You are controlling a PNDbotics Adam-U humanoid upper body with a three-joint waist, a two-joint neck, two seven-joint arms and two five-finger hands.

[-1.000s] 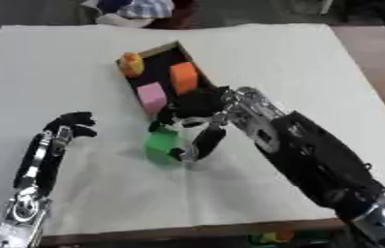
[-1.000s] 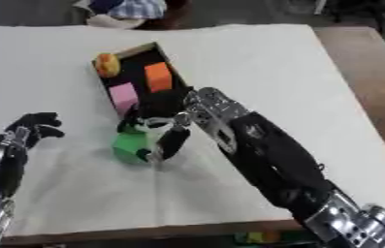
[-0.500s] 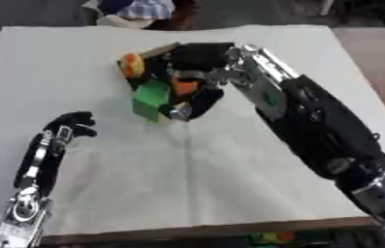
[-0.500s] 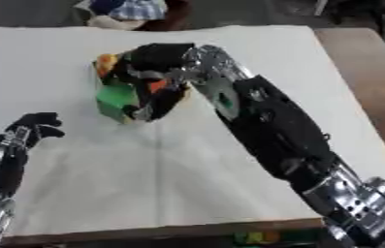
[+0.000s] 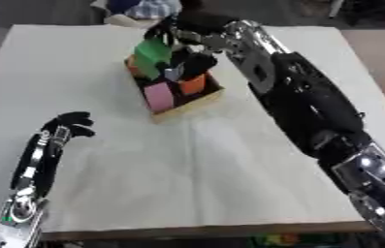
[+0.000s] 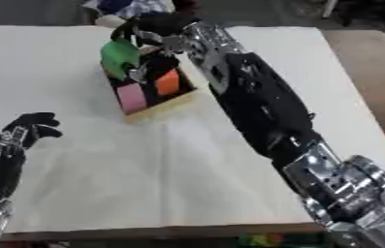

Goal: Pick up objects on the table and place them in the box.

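Left eye view
box (image 5: 197, 100): wooden, open top, on the white table (image 5: 229, 160), far centre, set askew.
green block (image 5: 153, 52): held above the far-left part of the box, tilted, clear of the table.
right hand (image 5: 188, 36): over the far end of the box, fingers curled round the green block (arm runs in from the lower right).
pink block (image 5: 158, 96): inside the box, at its near-left end, upright.
orange block (image 5: 193, 84): inside the box, right of the pink block.
left hand (image 5: 66, 125): near-left of the box, well apart from it, low over the table, fingers mostly open, nothing in it.

Right eye view
box: same spot, its near wall faces the camera.
green block: above the box's left edge, partly hiding what lies under it (contents at the far end cannot be made out).
right hand: wrapped on the green block from the far side.
left hand: at the picture's left edge, well clear of the box, mostly open and holding nothing.
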